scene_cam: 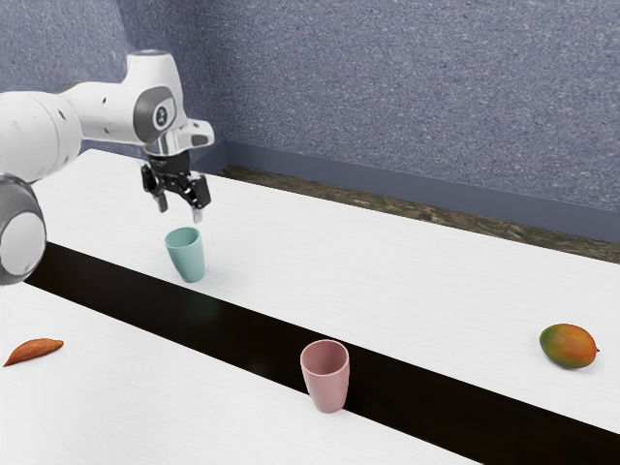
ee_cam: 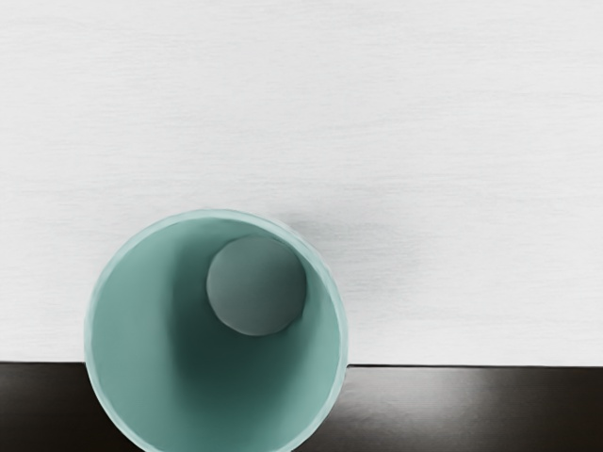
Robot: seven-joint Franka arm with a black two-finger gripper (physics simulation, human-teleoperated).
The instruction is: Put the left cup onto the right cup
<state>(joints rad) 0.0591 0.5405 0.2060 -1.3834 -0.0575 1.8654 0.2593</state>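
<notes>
Teal cup (upright, mouth up) sits directly beneath my gripper, not touching it; my fingers are spread, grasping nothing. The pink cup stands well apart.

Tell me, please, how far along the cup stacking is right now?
Done: the gripper hangs open just above the green cup, the wrist view looking straight into it. In hand: the approach; the cup stands upright on the table, not yet gripped. Left: lowering, grasping, lifting and setting it onto the pink cup, which stands apart toward the exterior view's right.
</notes>
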